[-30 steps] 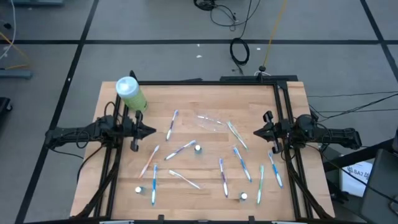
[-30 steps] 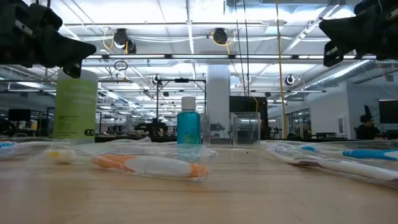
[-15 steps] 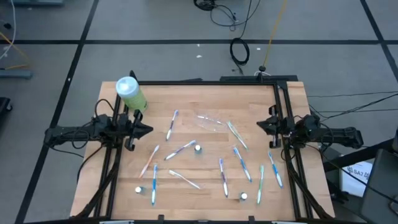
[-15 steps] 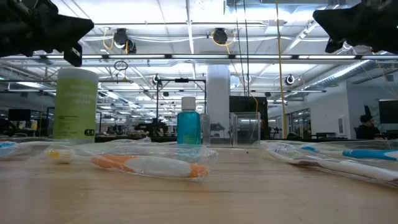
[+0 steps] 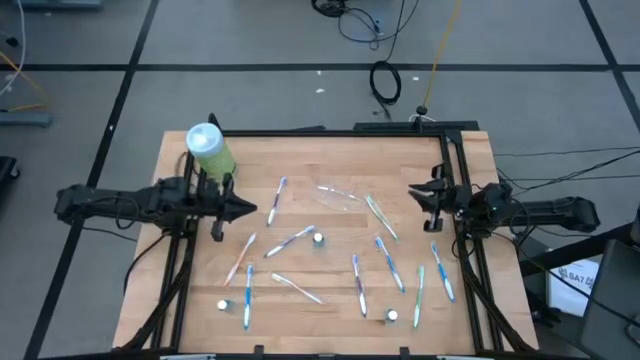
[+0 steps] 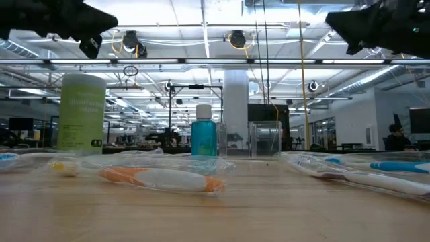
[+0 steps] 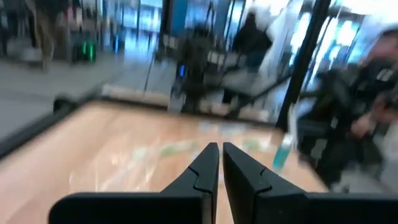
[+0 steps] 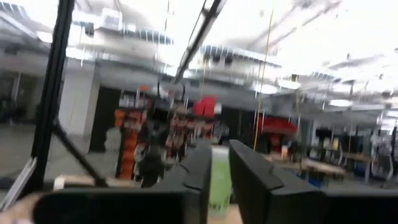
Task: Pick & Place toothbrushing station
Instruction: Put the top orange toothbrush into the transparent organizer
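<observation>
While the toothbrushes (image 5: 290, 240) lie scattered on the wooden table (image 5: 470, 150), the clear holder stands upright among them. Beside the green bottle (image 5: 210, 150), the left gripper (image 5: 248, 209) hovers pressed together; the right gripper (image 5: 412, 191), well apart, stands slightly spread, holding nothing.

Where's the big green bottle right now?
In the high view, the green bottle stands at the table's far-left corner, just beyond the left gripper.

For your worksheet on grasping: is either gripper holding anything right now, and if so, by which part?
Nothing is held. The left gripper and the right gripper both hang above the wooden table with nothing between their fingers.
</observation>
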Robot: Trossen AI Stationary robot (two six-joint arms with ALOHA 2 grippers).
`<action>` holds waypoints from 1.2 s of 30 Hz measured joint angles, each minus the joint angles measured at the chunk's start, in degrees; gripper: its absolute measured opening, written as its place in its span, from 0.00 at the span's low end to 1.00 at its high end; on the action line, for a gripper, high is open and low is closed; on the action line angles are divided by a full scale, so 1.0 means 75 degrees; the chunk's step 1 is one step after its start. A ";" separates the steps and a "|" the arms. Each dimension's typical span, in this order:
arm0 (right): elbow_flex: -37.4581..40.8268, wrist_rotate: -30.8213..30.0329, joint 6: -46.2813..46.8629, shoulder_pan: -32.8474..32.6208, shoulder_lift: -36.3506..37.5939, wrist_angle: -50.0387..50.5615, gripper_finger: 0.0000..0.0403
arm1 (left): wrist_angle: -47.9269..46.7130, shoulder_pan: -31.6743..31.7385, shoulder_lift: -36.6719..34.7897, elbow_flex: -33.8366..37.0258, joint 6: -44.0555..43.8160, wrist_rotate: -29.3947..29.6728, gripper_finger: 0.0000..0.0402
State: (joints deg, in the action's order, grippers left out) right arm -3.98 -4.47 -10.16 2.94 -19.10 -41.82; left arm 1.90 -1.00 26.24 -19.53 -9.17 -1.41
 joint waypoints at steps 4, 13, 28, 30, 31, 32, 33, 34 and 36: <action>-0.0140 -0.0023 0.0303 0.0000 -0.0733 -0.0005 0.30 | -0.1971 -0.0089 0.0858 -0.1076 -0.0045 0.0504 0.07; -0.0194 -0.0006 0.0818 0.0000 -0.1422 -0.0265 0.45 | -0.4256 -0.0099 0.2136 -0.2160 -0.1006 0.0522 0.08; -0.0220 0.0000 0.0858 0.0000 -0.1445 -0.0455 0.47 | -0.6095 -0.0465 0.3497 -0.2168 -0.3792 0.0353 0.44; -0.0220 0.0000 0.0859 0.0000 -0.1445 -0.0451 0.47 | -0.6089 -0.0677 0.3791 -0.2167 -0.4111 0.0141 0.45; -0.0220 0.0000 0.0858 0.0000 -0.1445 -0.0449 0.47 | -0.6054 -0.0797 0.3938 -0.2167 -0.4278 0.0117 0.45; -0.0220 0.0000 0.0858 0.0000 -0.1445 -0.0443 0.47 | -0.5990 -0.0916 0.4093 -0.2168 -0.4475 0.0123 0.45; -0.0223 -0.0003 0.0857 0.0000 -0.1445 -0.0435 0.47 | -0.5939 -0.1032 0.4251 -0.2168 -0.4657 0.0172 0.45; -0.0223 -0.0003 0.0855 0.0000 -0.1445 -0.0425 0.47 | -0.5925 -0.1129 0.4408 -0.2168 -0.4816 0.0240 0.45; -0.0229 -0.0003 0.0852 0.0000 -0.1445 -0.0408 0.47 | -0.5946 -0.1314 0.4744 -0.2168 -0.5141 0.0352 0.45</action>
State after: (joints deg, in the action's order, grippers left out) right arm -5.69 -4.49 -3.77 2.94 -29.93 -44.88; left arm -42.70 -10.85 61.82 -35.79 -47.72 1.23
